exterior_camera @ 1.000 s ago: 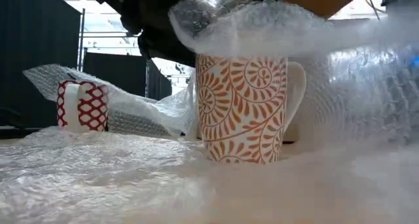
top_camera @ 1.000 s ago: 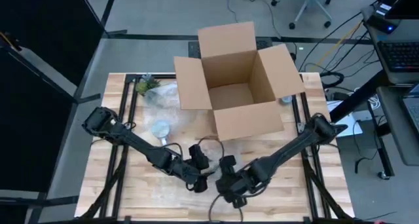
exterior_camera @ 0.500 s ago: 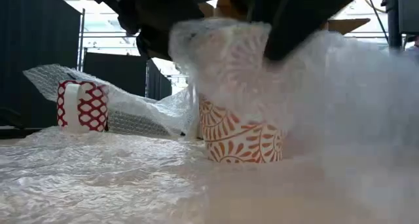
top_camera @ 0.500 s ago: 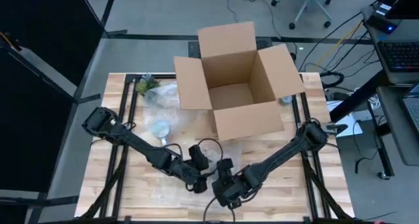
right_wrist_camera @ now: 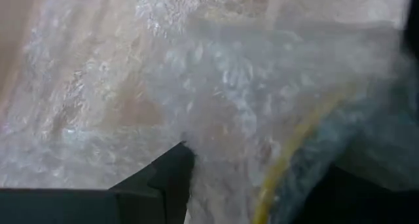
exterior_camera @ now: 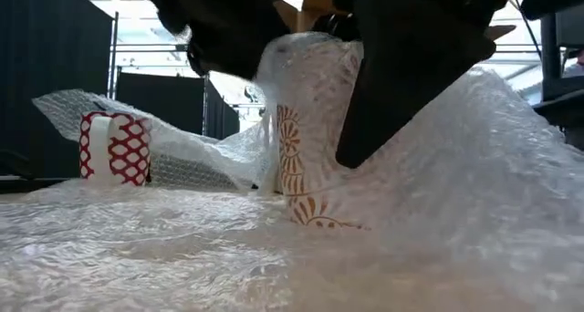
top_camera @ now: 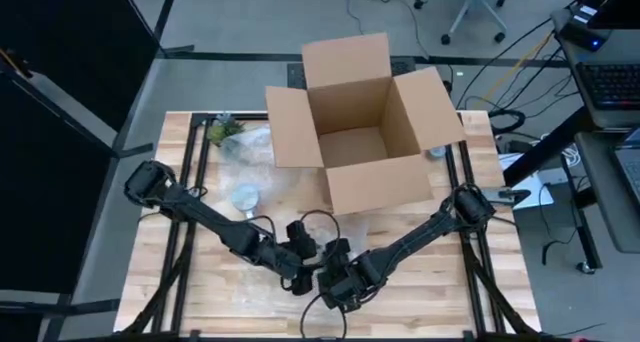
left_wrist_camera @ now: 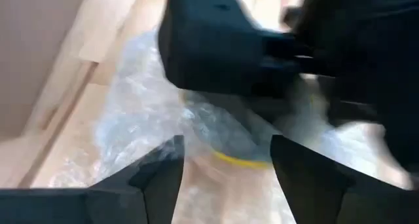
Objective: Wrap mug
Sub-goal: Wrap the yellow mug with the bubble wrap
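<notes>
A white mug with an orange swirl pattern [exterior_camera: 297,171] stands upright on a sheet of bubble wrap [exterior_camera: 137,248] near the table's front middle. A flap of this wrap [exterior_camera: 484,157] covers the mug's top and right side. Through it the yellow rim [right_wrist_camera: 281,162] shows in the right wrist view. My right gripper [exterior_camera: 401,84] is open, over the mug's right side, with wrap between its fingers. My left gripper [left_wrist_camera: 228,178] is open at the mug's left side [top_camera: 300,274]. I cannot tell whether it touches the mug or the wrap. My right gripper has the wrap flap [right_wrist_camera: 222,119] lying across and between its spread fingers, and bears it against the mug's top and right side. It comes slanting down from the table's right. The flap slopes from the gripper down to the table on the right. No pinch shows.
An open cardboard box [top_camera: 360,132] stands at the table's far middle. A second mug with a red lattice pattern [exterior_camera: 114,148] sits far left, uncovered, in front of loose bubble wrap [exterior_camera: 192,157]. A green object [top_camera: 225,130] lies at the far left corner. Bare wood shows at the near left and right.
My right gripper has gone toward the table's left and down over the mug. The flap, which hung level above the mug, is now folded down over its top and right side and hides the handle.
</notes>
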Robot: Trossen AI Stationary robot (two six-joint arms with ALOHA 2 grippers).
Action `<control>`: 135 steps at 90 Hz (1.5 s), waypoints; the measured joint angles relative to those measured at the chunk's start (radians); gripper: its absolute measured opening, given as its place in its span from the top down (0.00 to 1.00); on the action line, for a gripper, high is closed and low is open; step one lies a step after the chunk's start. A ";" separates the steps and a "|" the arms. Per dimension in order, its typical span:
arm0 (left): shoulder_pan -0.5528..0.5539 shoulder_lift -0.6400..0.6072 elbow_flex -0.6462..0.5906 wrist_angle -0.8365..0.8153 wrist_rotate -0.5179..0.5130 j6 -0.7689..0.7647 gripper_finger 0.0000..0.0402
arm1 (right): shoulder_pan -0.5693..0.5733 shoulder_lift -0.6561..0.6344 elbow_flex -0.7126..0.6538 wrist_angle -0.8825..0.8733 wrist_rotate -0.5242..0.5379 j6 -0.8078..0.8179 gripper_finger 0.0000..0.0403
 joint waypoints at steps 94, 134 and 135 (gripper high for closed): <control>0.045 0.129 -0.005 0.179 -0.043 0.141 0.46 | 0.009 -0.011 0.005 -0.019 -0.002 -0.054 0.58; 0.051 0.123 -0.005 0.165 -0.042 0.132 0.46 | 0.030 -0.180 0.129 -0.269 0.005 -0.011 0.58; 0.051 0.123 -0.005 0.165 -0.042 0.132 0.46 | 0.031 -0.185 0.129 -0.276 0.006 -0.007 0.58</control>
